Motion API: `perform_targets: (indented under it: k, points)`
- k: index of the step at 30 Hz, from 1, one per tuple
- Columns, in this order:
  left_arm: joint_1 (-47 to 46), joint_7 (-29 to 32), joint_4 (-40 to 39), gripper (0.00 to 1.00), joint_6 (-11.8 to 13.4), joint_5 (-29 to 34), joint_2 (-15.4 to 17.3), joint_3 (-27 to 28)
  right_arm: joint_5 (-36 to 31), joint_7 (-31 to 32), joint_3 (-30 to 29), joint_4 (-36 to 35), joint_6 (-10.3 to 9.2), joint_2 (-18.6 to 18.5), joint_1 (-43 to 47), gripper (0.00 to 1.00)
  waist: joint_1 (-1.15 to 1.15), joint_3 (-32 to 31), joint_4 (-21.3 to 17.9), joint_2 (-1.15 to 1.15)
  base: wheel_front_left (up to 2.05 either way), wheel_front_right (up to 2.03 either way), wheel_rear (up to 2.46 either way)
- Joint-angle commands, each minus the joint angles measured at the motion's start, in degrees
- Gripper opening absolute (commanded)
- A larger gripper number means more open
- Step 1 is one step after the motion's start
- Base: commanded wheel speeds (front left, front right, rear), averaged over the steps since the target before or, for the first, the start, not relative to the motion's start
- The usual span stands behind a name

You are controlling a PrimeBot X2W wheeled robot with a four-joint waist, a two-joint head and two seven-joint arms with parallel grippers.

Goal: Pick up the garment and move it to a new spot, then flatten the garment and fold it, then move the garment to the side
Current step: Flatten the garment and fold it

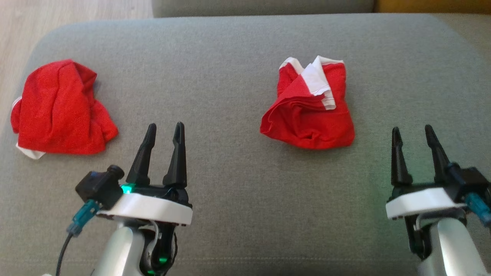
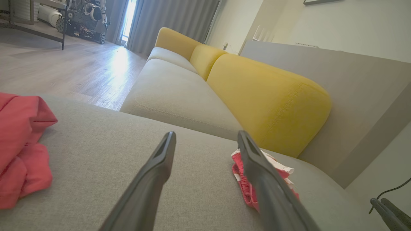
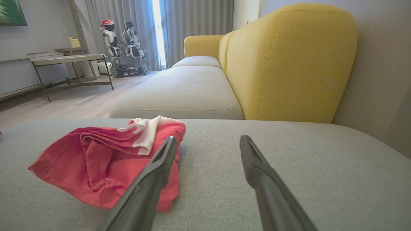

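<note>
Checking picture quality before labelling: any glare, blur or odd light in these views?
Head view: soft, even light, green glow on the cushion beside the right gripper. Left wrist view: tilted, bright glare on the floor. Right wrist view: window blown out, near fingers blurred.

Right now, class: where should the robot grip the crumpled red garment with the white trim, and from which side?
Probably the white-trimmed fold at the far end of the garment: it stands proud of the flat red layers. Come from above with the open right gripper, the nearer one.
</note>
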Motion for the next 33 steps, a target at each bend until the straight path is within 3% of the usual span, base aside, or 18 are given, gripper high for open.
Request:
perform_targets:
  k: [1,2,8,16,25,33]
  points:
    - [-2.7,-0.3,-2.1,1.00,-0.3,0.2,0.4,1.5,0.4,-0.3,1.4,-1.1,0.21,-0.2,-3.8,0.40,0.00,1.2,0.8,0.00,0.00,0.00,0.00]
    - [-3.0,-0.3,-2.0,1.00,-0.4,0.2,0.4,1.4,0.3,-0.1,1.4,-0.6,0.21,-0.2,-4.5,0.00,0.00,1.8,1.2,0.00,0.00,0.00,0.00]
    - [-4.8,-0.3,-1.5,1.00,-0.8,0.0,0.4,0.9,-1.3,0.6,2.1,5.1,0.21,-0.2,-10.2,0.00,0.00,5.3,3.8,0.00,0.00,0.00,0.00]
    - [-6.6,-0.3,-1.1,1.00,-0.8,-0.5,0.4,0.6,-5.6,1.5,2.1,18.5,0.21,-0.8,-16.7,0.00,0.00,7.9,8.6,0.00,0.00,0.00,0.00]
    - [-6.8,-0.3,-1.0,1.00,-0.9,-0.5,0.4,0.5,-6.5,0.1,3.2,25.5,0.21,-1.3,-21.5,0.00,0.00,8.6,10.1,0.00,0.00,0.00,0.00]
    - [-7.2,-0.3,-1.0,1.00,-0.6,-1.1,0.4,-0.1,-7.1,-0.7,6.3,27.3,0.21,-1.3,-26.2,0.00,0.00,8.8,11.1,0.00,0.00,0.00,0.00]
